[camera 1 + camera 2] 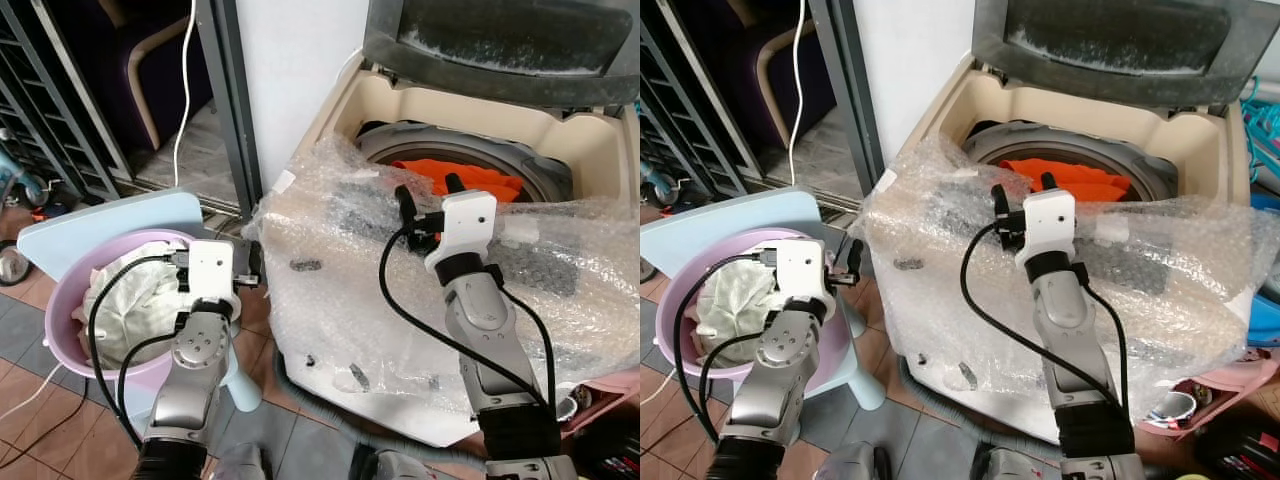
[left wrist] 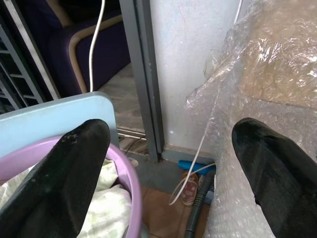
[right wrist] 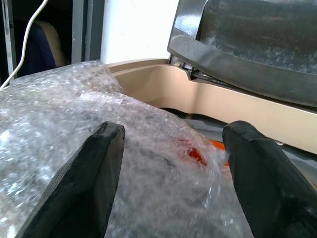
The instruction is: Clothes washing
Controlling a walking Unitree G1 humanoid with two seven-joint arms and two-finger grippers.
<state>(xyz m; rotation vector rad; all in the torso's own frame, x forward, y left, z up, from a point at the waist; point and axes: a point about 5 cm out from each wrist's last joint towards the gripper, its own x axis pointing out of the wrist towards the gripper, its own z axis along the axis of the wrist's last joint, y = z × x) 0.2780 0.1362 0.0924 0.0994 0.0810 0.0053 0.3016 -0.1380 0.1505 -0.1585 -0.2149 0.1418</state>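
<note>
Orange garment [image 1: 462, 178] inside open washer [image 1: 590, 150]

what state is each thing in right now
washer lid: raised
drum: holds an orange garment
bubble wrap: draped over washer front
pink basin: holds pale cloth
left gripper: open, empty
right gripper: open, empty

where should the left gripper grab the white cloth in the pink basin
Probably at the raised bunch of folds at the top of the white cloth, coming straight down from above. The cloth is heaped loosely inside the pink basin, whose wall blocks a sideways approach, and a crumpled ridge gives the fingers something to pinch. The left gripper is open beside the basin's rim, toward the washing machine.
</note>
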